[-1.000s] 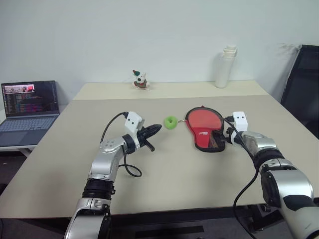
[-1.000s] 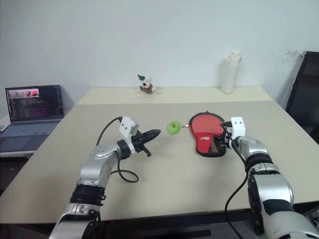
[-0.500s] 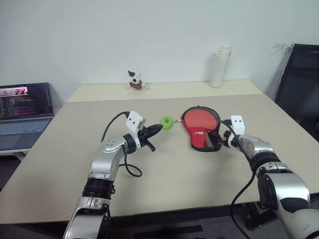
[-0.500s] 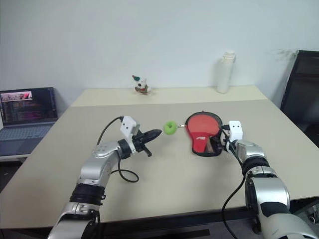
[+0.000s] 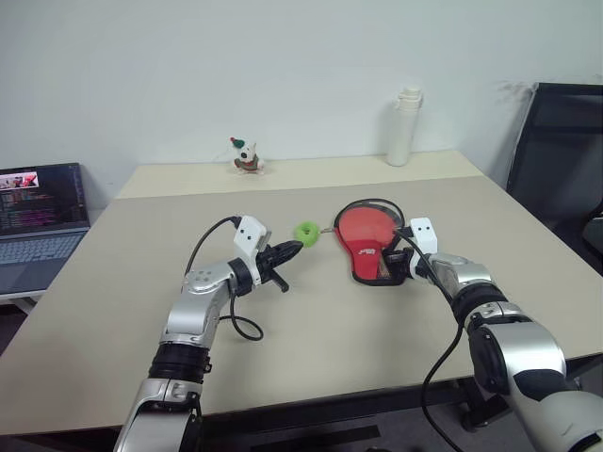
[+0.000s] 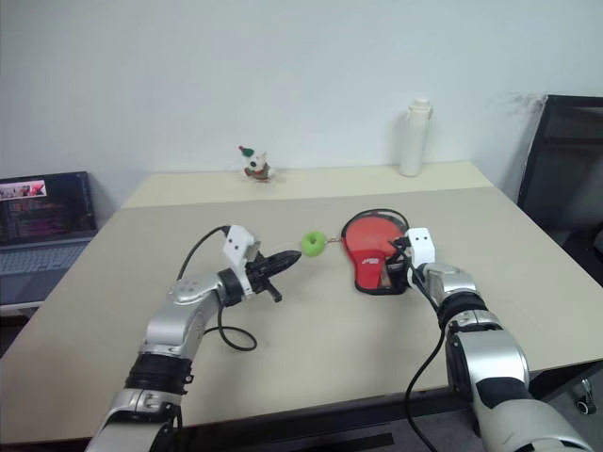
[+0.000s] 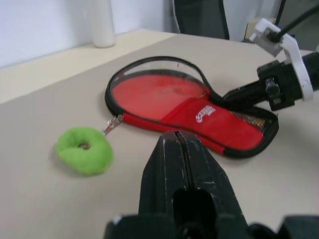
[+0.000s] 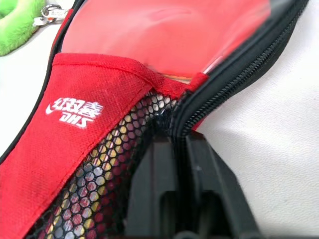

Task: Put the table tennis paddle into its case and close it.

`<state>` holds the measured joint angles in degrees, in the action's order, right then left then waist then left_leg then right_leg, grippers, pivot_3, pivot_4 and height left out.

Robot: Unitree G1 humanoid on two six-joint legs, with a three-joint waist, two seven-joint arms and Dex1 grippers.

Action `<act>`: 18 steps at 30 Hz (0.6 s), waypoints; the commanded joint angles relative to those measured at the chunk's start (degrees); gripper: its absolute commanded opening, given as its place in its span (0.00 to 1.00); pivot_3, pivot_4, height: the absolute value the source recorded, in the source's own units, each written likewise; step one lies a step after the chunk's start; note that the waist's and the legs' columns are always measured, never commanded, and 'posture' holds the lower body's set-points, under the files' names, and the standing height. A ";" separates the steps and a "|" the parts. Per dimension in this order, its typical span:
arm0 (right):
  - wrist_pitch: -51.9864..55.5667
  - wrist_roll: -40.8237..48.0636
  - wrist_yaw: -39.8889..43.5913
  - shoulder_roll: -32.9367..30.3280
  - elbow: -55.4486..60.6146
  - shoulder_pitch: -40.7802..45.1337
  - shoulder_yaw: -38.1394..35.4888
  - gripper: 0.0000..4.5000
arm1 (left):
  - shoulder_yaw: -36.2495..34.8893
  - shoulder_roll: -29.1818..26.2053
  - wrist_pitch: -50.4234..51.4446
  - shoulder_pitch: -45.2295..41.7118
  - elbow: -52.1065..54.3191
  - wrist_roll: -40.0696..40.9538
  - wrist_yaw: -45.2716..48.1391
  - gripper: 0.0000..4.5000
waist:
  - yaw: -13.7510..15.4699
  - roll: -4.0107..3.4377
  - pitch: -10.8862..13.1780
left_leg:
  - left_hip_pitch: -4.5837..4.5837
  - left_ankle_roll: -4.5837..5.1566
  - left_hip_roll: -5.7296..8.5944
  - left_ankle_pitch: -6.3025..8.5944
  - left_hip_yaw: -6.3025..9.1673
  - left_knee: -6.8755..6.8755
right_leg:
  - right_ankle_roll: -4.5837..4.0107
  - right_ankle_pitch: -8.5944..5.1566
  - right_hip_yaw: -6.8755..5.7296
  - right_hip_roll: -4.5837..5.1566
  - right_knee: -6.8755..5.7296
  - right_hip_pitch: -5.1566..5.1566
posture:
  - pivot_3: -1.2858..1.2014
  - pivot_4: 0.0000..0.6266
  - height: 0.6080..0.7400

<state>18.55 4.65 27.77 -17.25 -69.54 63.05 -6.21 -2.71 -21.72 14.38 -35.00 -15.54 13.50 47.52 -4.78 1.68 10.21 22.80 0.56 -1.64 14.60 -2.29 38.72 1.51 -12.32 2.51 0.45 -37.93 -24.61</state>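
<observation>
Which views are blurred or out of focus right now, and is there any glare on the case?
Left wrist view: left gripper looms soft and close, case sharp, faint sheen on its clear window. Right wrist view: mesh crisp, far end blurred. Head views: even light, no glare.

Case (image 8: 75, 94) woven red cloth, black mesh; table (image 5: 311, 330) matt.

Case (image 7: 219, 130) red, white logo, black zipper edge; pompom (image 7: 83, 150) bright green.

White logo "DHS" under stylised characters, printed on red fabric of case (image 8: 75, 112), beside mesh pocket (image 8: 109, 164). Characters themselves not legible. Laptop (image 5: 38, 202) screen text too small to read.
</observation>
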 commanded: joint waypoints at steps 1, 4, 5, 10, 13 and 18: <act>4.10 1.61 1.00 1.52 -1.16 0.58 -1.60 0.00 | 0.33 -3.91 4.31 2.93 7.72 4.43 6.27 0.00 | -0.19 0.00 0.00 | 0.00 0.00 -0.01 0.00 -0.01 -0.01 | 0.00 0.00 0.01 0.00 0.00 0.00 | 0.52 0.24 1.00; 7.30 2.58 3.70 2.64 0.92 1.99 -1.85 0.00 | 0.93 -8.45 9.54 7.60 13.76 8.50 12.52 0.00 | -0.38 0.00 0.00 | -0.01 0.00 -0.03 0.00 -0.01 -0.09 | -0.03 -0.02 0.02 -0.02 0.02 -0.02 | 0.52 0.24 1.00; 8.35 2.73 4.26 2.97 1.64 2.21 -1.84 0.00 | 0.92 -9.71 10.57 8.72 15.00 9.36 13.80 0.00 | -0.38 0.00 0.00 | -0.02 0.00 -0.03 0.00 0.00 -0.15 | -0.06 -0.04 0.00 -0.02 0.03 -0.03 | 0.52 0.24 1.00; 16.87 4.15 9.27 5.25 11.27 0.24 0.23 0.00 | 0.00 -16.32 13.63 12.18 18.23 12.97 20.70 0.00 | -0.61 0.00 0.00 | -0.09 0.00 -0.07 0.00 -0.03 -0.42 | -0.11 -0.07 0.03 -0.09 0.09 -0.11 | 0.52 0.24 1.00; 25.40 5.90 9.64 6.86 23.99 -4.91 2.03 0.00 | -1.00 -18.96 14.22 12.63 18.60 14.43 22.68 0.00 | -0.55 0.00 0.00 | -0.08 -0.01 -0.09 -0.01 0.00 -0.60 | -0.19 -0.12 0.00 -0.11 0.09 -0.23 | 0.52 0.24 1.00; 40.81 9.37 5.46 8.39 50.64 -17.60 3.68 0.00 | -1.56 -22.10 15.10 14.02 19.99 15.81 24.20 0.00 | -0.15 0.01 0.00 | 0.20 -0.02 -0.12 0.00 0.04 -0.72 | -0.37 -0.25 -0.03 -0.09 0.04 -0.59 | 0.52 0.24 1.00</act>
<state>53.44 11.56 33.67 -9.91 -26.44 47.72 -4.32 -2.68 -42.76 29.09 -21.22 1.81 27.66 70.90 -4.93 1.69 10.21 22.99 0.53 -1.76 14.61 -2.26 37.99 1.11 -12.60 2.48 0.38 -37.91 -25.22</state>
